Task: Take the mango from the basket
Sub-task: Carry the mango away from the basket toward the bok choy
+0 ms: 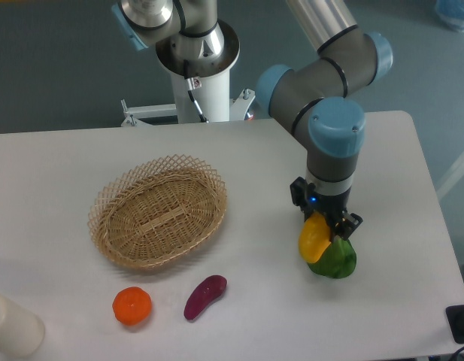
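Yellow mango (pixel 314 239) clamped in end effector (pixel 327 228), right of basket (pixel 158 211), overlapping greens (pixel 335 259). Basket empty; pick done, carry step. Next: set down clear of greens.

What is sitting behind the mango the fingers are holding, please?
A leafy green vegetable lies on the table right behind and below the mango. Only its green lower part shows; the mango and gripper cover the rest.

yellow mango (pixel 314 239) aloft, wicker basket (pixel 158 211) apart
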